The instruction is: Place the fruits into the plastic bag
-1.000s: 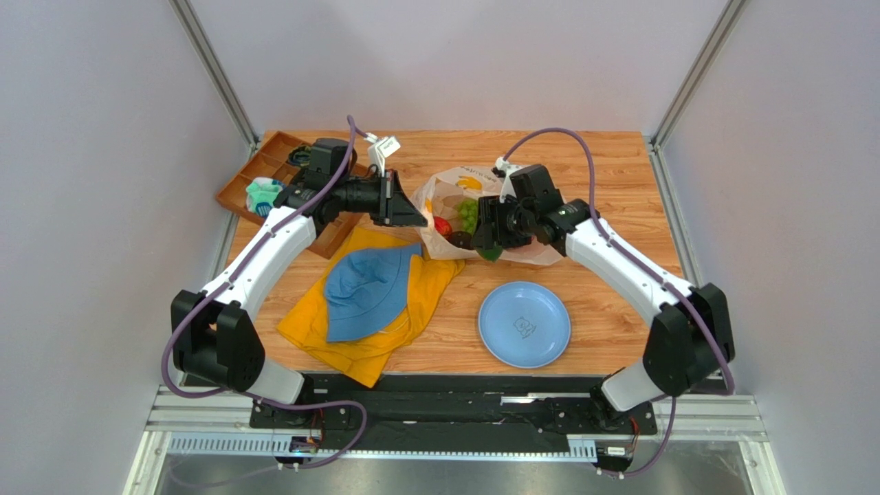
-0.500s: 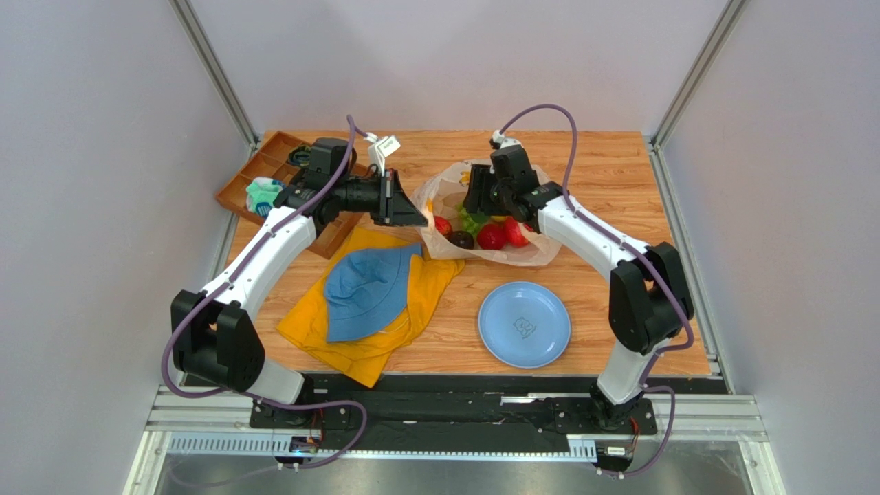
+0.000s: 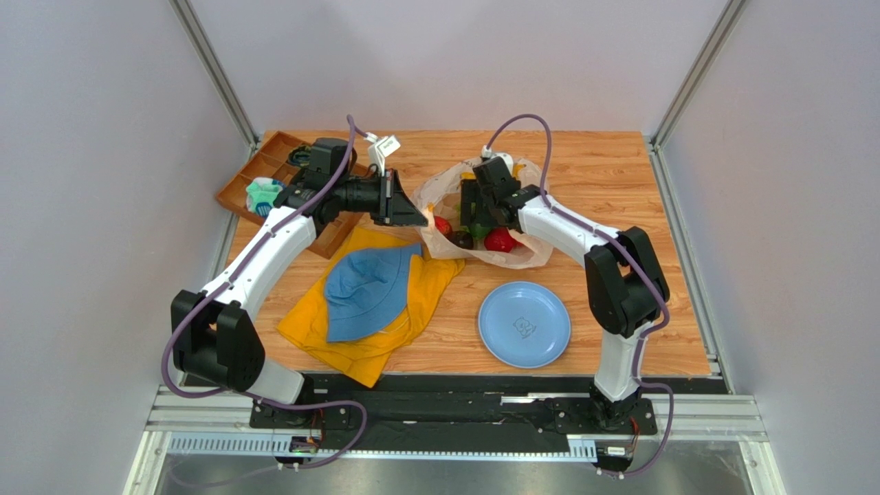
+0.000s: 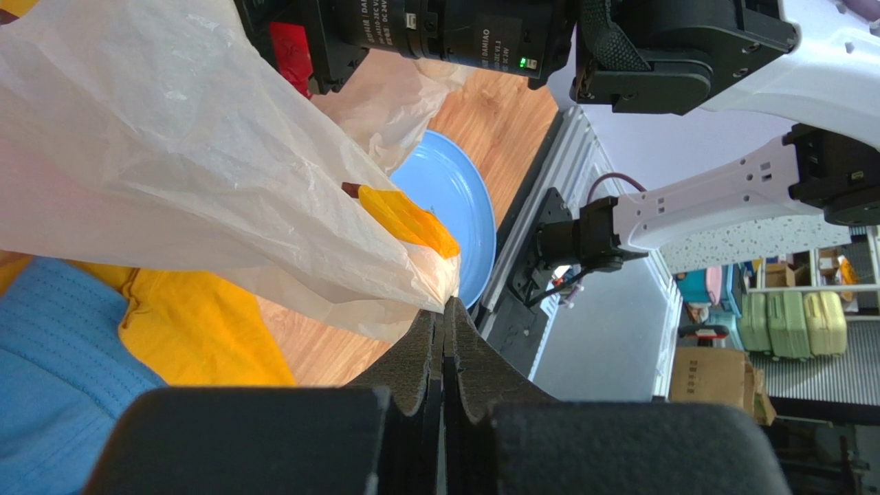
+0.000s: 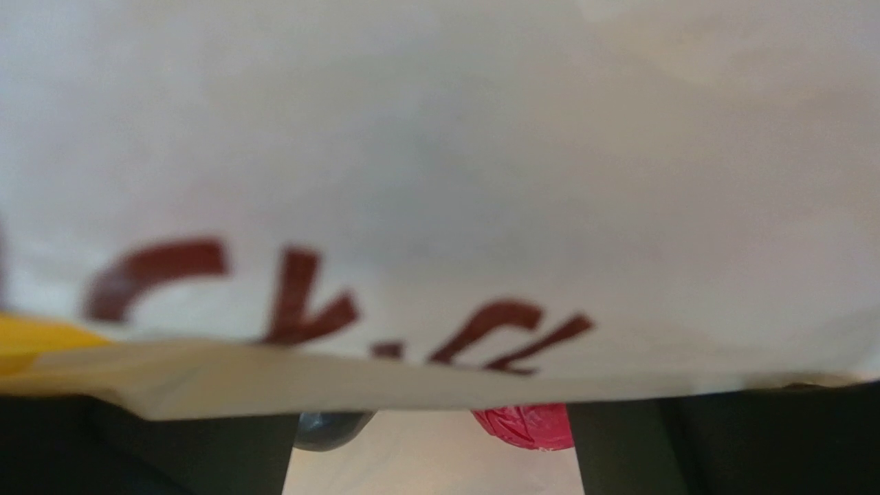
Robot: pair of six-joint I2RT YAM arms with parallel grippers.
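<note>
The plastic bag (image 3: 438,194) lies open at the back middle of the table. My left gripper (image 3: 410,212) is shut on its left rim and holds the mouth up; the left wrist view shows the film (image 4: 207,155) pinched at the fingertips (image 4: 446,305). My right gripper (image 3: 478,219) reaches into the bag's mouth, open. In the right wrist view, printed bag film (image 5: 444,186) fills the frame, with a red fruit (image 5: 522,425) and a dark fruit (image 5: 328,427) beyond the spread fingers (image 5: 723,443). From above, red fruits (image 3: 501,240), a dark plum (image 3: 462,240) and green grapes (image 3: 470,219) lie inside the bag.
A blue plate (image 3: 524,324) sits front right of the bag. A blue hat (image 3: 367,294) lies on a yellow cloth (image 3: 362,335) front left. A wooden compartment tray (image 3: 253,184) with small items stands at the back left, under the left arm.
My right gripper has swung from the bag's front edge back and down into its mouth, and its jaws have spread wider. The left arm has not moved.
</note>
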